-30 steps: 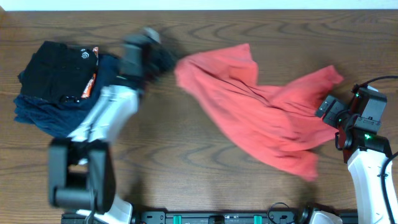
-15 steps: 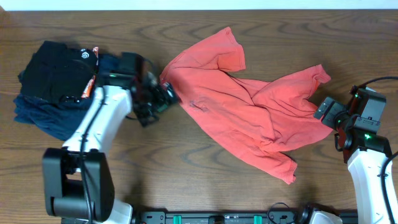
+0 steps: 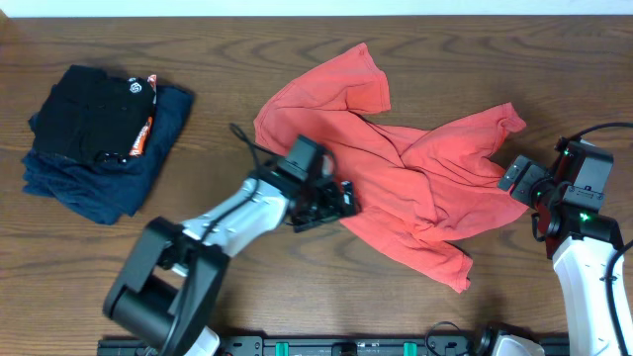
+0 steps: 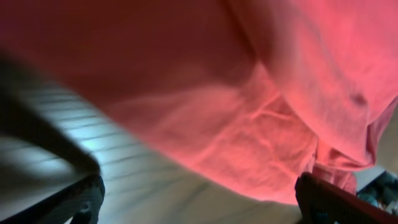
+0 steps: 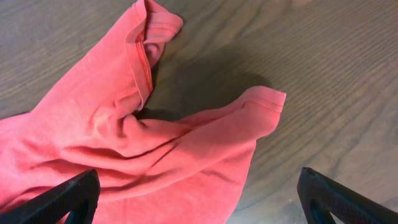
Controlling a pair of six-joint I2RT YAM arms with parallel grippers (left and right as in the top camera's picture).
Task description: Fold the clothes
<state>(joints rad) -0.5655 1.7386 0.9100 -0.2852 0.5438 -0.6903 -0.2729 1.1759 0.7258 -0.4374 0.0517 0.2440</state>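
Dark wood-grain counter (image 3: 297,40) fills the overhead view. Nearest the robot's base, the left arm reaches forward and to its right. Its left hand (image 3: 341,201) sits at the near-left edge of the coral-red T-shirt (image 3: 396,188). In the left wrist view, its two fingers (image 4: 84,199) stand wide apart at opposite corners of the frame. They grip nothing, and blurred red cloth fills the view beyond them.

At the right edge of the counter, the right hand (image 3: 519,176) is just beside the shirt's right-hand tip. Its jaws are also spread wide and empty. In the right wrist view, mostly red cloth lies between them, with a hemmed corner and a folded-over edge of the shirt ahead.

The T-shirt lies crumpled and unfolded across the middle of the counter. It runs diagonally from a far-left sleeve to a near-right corner, with creases through its centre.

Farther back at the far left, well apart from the shirt, a black folded garment (image 3: 89,114) rests on a navy-blue folded garment (image 3: 99,193).
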